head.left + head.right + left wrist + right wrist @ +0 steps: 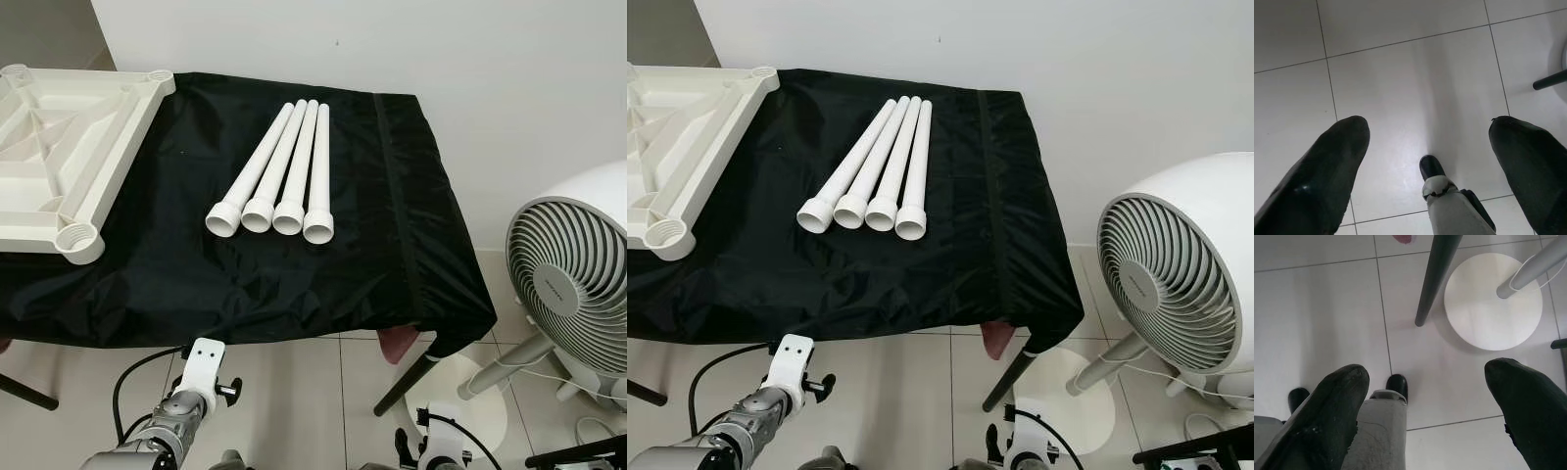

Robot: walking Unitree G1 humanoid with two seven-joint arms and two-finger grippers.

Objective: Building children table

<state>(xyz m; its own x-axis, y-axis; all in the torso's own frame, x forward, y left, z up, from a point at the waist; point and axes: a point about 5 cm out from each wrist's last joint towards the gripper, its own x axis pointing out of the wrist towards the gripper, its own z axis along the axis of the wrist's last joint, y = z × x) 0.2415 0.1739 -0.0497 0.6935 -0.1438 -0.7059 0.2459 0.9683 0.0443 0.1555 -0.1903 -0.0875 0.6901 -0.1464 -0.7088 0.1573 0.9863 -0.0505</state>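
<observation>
Several white plastic table legs (279, 176) lie side by side on a table covered with black cloth (196, 264), their wide socket ends toward me. A white plastic tabletop (59, 147) lies upside down at the far left, a threaded corner socket (78, 240) near the cloth's front. Both arms hang low in front of the table. My left gripper (1427, 142) points at the tiled floor, open, nothing between its fingers. My right gripper (1425, 382) also points at the floor, open and empty.
A white pedestal fan (573, 284) stands on the floor at the right, its round base (1493, 301) and cable close to the table's black leg (1432, 279). A white wall runs behind the table. My own feet show on the pale tiles (1400, 58).
</observation>
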